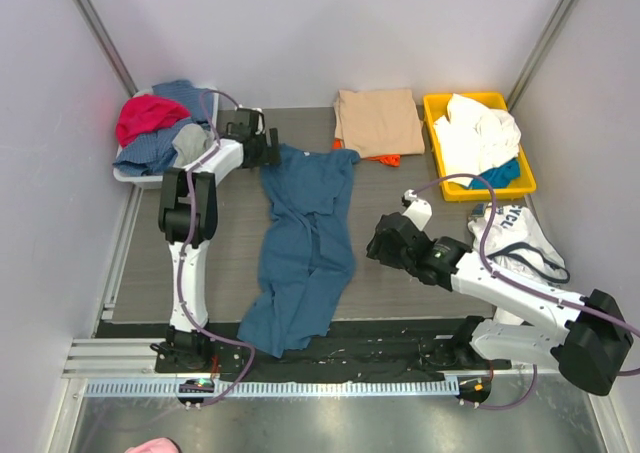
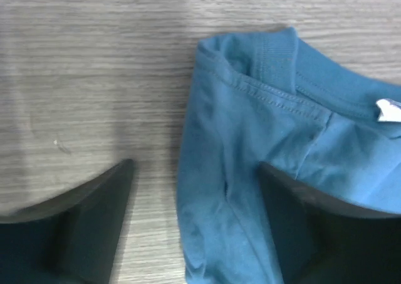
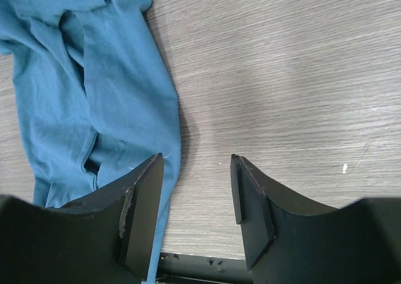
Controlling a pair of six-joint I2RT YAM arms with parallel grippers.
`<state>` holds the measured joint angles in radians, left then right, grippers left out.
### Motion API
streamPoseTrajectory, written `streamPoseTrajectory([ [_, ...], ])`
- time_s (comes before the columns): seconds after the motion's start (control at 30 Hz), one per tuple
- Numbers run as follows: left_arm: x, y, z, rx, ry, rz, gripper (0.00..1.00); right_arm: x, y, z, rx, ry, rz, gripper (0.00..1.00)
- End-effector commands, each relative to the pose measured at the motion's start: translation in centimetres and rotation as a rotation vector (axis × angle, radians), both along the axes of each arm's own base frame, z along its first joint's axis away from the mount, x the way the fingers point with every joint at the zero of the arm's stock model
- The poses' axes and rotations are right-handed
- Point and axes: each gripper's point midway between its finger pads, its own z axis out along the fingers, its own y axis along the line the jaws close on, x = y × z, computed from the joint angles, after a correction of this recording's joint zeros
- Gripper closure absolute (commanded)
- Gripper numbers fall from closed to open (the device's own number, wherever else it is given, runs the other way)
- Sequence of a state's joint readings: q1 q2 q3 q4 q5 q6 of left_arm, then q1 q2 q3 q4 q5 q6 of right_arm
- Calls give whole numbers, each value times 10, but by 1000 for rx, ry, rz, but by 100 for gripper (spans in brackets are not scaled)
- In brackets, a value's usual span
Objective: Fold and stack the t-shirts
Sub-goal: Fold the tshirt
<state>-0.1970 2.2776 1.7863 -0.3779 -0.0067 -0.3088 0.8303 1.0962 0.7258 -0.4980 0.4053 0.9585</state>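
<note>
A dark teal-blue t-shirt (image 1: 305, 243) lies unfolded and rumpled lengthwise down the middle of the table, collar at the far end. My left gripper (image 1: 268, 151) hovers at its far left corner. In the left wrist view the gripper (image 2: 197, 190) is open, its fingers straddling the shirt's (image 2: 238, 140) shoulder edge beside the collar. My right gripper (image 1: 385, 245) sits just right of the shirt's side edge. It (image 3: 195, 162) is open over bare table, its left finger (image 3: 141, 202) above the cloth (image 3: 94, 77). A folded tan-beige t-shirt (image 1: 378, 121) rests at the back, with orange cloth (image 1: 385, 158) peeking from under it.
A white bin (image 1: 130, 173) at the back left holds red, blue and grey clothes. A yellow bin (image 1: 440, 103) at the back right holds white and blue cloth. A white garment with dark print (image 1: 515, 235) lies by the right arm. Walls close in on both sides.
</note>
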Motion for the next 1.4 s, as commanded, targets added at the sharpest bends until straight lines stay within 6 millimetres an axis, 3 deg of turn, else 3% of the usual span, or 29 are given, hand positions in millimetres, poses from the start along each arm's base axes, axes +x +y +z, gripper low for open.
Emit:
streamPoseTrajectory([
  [0.0,6,1,1,25,14,-3,32,12,-2,23,19,-62,-14,45],
  [0.03,6,0,-5,24,27,-6,38,12,-3,23,18,-60,-13,45],
  [0.13,8,-3,-8,16,33,-17,69,11,-6,21,15,-58,-19,45],
  [0.17,8,-8,-8,-7,32,-33,86,11,-7,20,14,-57,-21,45],
  [0.23,9,-8,-7,-15,28,-43,100,10,-9,18,12,-52,-26,45],
  [0.4,13,2,3,-29,11,-16,100,11,-10,13,8,-36,-36,45],
  [0.73,20,63,15,46,0,160,100,19,-4,8,-18,-14,-28,45],
  [1.07,24,89,14,90,2,274,100,22,-3,1,-27,5,-30,46],
  [1.2,40,78,21,35,-32,257,100,24,-3,-5,-31,17,-27,46],
  [1.27,45,72,10,5,-9,250,100,25,-3,-6,-37,22,-21,46],
  [1.33,58,62,18,-41,-30,240,100,26,-3,-7,-41,25,-22,46],
  [1.37,61,61,4,-50,-10,239,100,27,-5,-8,-44,28,-26,46],
])
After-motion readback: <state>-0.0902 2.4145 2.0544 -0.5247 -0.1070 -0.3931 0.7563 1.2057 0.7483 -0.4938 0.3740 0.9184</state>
